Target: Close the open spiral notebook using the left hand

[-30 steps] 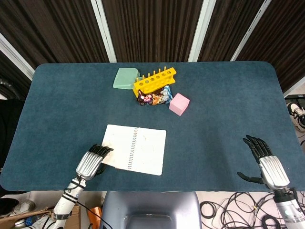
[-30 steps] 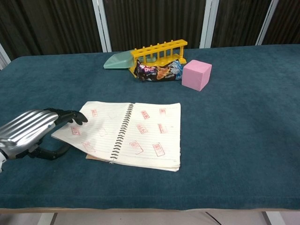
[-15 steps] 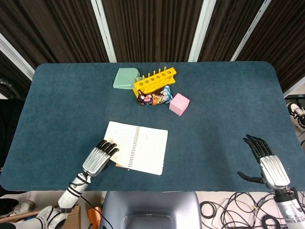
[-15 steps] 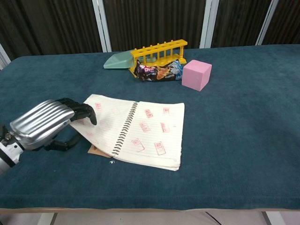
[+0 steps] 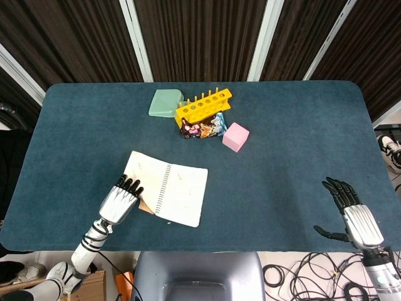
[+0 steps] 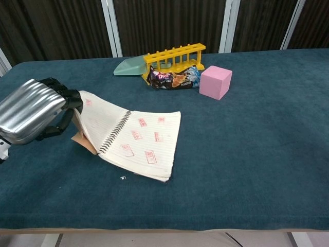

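Observation:
The spiral notebook (image 5: 168, 185) lies open near the table's front left, its lined pages marked with red stamps (image 6: 144, 138). Its left half is tilted up off the cloth, showing the brown cover underneath. My left hand (image 5: 120, 199) grips that raised left edge, fingers curled over the top of the pages and thumb below, as the chest view shows (image 6: 35, 109). The right half rests flat on the table. My right hand (image 5: 351, 213) hovers open at the table's front right corner, far from the notebook; it shows in the head view only.
At the back middle stand a yellow tube rack (image 5: 203, 105), a pale green dustpan (image 5: 165, 102), a snack packet (image 5: 202, 127) and a pink cube (image 5: 235, 137). A tiny white scrap (image 6: 123, 178) lies in front of the notebook.
My left hand has taken the notebook's left half and raised it from flat to steeply tilted. The whole notebook slid left and turned a little. The right hand stayed put.

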`<state>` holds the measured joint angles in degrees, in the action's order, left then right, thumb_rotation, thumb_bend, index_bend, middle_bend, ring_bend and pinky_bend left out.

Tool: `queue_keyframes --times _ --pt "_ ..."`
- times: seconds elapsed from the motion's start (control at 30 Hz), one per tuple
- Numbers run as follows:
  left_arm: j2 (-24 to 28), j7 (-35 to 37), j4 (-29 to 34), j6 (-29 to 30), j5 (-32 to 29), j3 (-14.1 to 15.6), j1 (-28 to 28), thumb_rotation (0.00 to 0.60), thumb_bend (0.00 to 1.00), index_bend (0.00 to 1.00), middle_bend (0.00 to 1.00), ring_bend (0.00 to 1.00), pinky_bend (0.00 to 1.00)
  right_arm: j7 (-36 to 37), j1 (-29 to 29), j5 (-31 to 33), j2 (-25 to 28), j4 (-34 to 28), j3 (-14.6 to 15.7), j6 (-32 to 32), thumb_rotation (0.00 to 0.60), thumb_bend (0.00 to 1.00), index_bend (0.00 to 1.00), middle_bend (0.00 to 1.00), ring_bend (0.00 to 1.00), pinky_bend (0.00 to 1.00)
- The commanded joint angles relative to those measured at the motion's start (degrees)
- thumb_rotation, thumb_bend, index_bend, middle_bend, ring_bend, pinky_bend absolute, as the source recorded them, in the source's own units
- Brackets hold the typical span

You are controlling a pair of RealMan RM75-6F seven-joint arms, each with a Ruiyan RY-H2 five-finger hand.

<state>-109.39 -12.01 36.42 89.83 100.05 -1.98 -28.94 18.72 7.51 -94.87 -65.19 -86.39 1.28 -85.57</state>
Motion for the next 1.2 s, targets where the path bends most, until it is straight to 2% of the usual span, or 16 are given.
queue_keyframes --times 0.03,0.27,0.47,0.6,0.63,0.77,0.87,1.07,1.2 --pt "-0.66 -1.40 -2.06 2.46 1.00 0.72 0.38 0.600 0.66 0.63 0.49 0.49 0.39 0.01 -0.08 0.00 0.03 0.07 0.02 -0.09 0.600 0.00 0.05 0.03 0.00 0.06" --pt "-0.35 -7.58 -2.38 3.30 6.48 4.35 -3.47 0.600 0.65 0.59 0.45 0.42 0.32 -0.35 0.04 -0.09 0.00 -0.20 0.05 0.24 0.600 0.00 0.05 0.03 0.00 0.06" --pt "0.38 -11.88 0.18 1.45 9.34 5.36 -7.97 0.600 0.60 0.53 0.40 0.34 0.28 -0.62 0.06 0.07 -0.02 -0.37 0.02 0.46 0.600 0.00 0.05 0.03 0.00 0.06" --pt "0.40 -14.00 1.41 -1.12 10.17 5.65 -10.38 0.600 0.55 0.45 0.34 0.29 0.25 -0.47 0.02 0.26 -0.04 -0.27 -0.04 0.49 0.600 0.00 0.05 0.03 0.00 0.06" --pt "0.25 -14.38 1.63 -1.80 10.14 5.60 -10.83 0.600 0.51 0.41 0.32 0.27 0.25 -0.43 0.03 0.28 -0.06 -0.22 -0.04 0.54 0.600 0.00 0.05 0.03 0.00 0.06" --pt "-1.53 -14.57 1.99 -3.51 9.45 4.70 -12.44 0.600 0.31 0.20 0.21 0.19 0.22 -0.44 0.12 0.30 -0.21 -0.07 -0.05 0.74 0.600 0.00 0.05 0.03 0.00 0.06" --pt "-4.12 -13.22 1.98 -4.48 7.49 2.92 -13.20 0.600 0.25 0.10 0.16 0.17 0.21 -0.58 0.26 0.37 -0.23 -0.14 -0.08 1.04 0.600 0.00 0.05 0.03 0.00 0.06" --pt "-7.13 -6.72 4.11 -2.66 4.20 0.15 -13.08 0.600 0.21 0.02 0.13 0.16 0.21 -0.56 0.20 0.38 0.05 -0.37 -0.18 0.81 0.600 0.00 0.05 0.03 0.00 0.06" --pt "-6.72 -1.83 8.97 -1.55 0.78 -1.80 -11.31 0.600 0.21 0.03 0.14 0.16 0.21 -0.65 0.24 0.30 0.03 -0.38 -0.17 0.87 0.600 0.00 0.05 0.03 0.00 0.06"
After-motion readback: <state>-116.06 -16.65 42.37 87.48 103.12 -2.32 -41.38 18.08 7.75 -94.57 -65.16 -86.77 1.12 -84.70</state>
